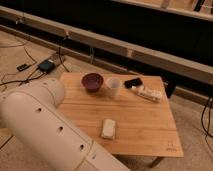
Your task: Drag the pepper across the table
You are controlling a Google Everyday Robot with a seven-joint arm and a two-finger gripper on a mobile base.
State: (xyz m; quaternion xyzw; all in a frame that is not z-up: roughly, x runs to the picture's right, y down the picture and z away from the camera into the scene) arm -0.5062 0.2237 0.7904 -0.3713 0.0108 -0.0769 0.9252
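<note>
You have the low rectangular table with the light wooden plank top (142, 125) in the middle of the view. Its right edge and front edge are free, and its back edge is close to a long pale ledge (165, 60) along the dark wall. The near left corner is hidden behind the thick white robot arm (45, 120), which crosses the lower left and leaves the view at the bottom.

The most open room is on the right front part of the top, and also in the band between the back row of things and the small white rectangular block (108, 128), which lies alone near the front edge, just beside the arm. In the back row stand a dark purple round bowl (92, 81) and a white cup (113, 87) next to it. Further right are a small flat black object (133, 82) and a pale long object (149, 93) near the back right corner.

The gripper is out of view, hidden behind the arm, so you cannot tell how far it is open or whether it holds anything.

The pepper cannot be picked out with certainty in this view, so its place and look cannot be told.
</note>
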